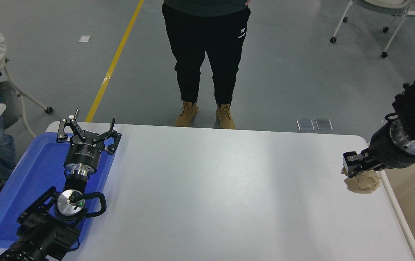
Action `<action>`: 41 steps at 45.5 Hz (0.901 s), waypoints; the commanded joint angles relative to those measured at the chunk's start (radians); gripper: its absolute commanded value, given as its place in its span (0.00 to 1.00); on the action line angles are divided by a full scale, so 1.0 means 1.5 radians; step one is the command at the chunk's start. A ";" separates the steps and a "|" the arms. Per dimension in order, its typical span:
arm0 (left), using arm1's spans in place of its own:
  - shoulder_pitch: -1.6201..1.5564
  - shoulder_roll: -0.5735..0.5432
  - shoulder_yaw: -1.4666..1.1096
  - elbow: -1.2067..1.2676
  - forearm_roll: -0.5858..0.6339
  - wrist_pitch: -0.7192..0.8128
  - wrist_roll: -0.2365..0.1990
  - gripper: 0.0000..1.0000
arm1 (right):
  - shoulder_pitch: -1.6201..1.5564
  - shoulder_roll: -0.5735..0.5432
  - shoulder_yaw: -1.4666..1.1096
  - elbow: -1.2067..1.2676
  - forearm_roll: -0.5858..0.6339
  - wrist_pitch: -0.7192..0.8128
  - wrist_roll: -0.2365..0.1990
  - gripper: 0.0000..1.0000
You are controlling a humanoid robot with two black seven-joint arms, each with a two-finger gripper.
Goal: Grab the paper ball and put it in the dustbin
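Observation:
The tan crumpled paper ball (362, 182) hangs near the table's right edge with my right gripper (354, 167) shut on its top; the arm reaches in from the right edge. Just right of the ball is the dustbin (389, 192), of which the white rim and a strip of beige inner wall show. My left gripper (87, 131) is parked open over the blue tray at the lower left, holding nothing.
A flat blue tray (33, 181) lies on the table's left side under the left arm. A person in black trousers and tan boots (205, 65) stands at the far side. Another person sits at the far left. Wheeled chair legs are at the top right.

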State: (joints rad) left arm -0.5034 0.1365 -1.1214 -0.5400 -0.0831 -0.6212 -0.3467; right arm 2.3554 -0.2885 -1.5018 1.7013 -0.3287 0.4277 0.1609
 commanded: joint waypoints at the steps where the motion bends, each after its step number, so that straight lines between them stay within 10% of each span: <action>1: 0.000 0.000 -0.001 0.000 0.000 0.000 0.000 1.00 | 0.073 -0.002 -0.016 0.003 -0.004 0.056 -0.001 0.00; 41: 0.000 0.000 -0.001 0.000 -0.003 0.001 -0.001 1.00 | 0.074 -0.076 -0.022 -0.007 -0.084 0.058 -0.004 0.00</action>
State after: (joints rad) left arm -0.5032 0.1365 -1.1214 -0.5399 -0.0866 -0.6196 -0.3467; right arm 2.4874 -0.3317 -1.5324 1.7008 -0.3746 0.5142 0.1564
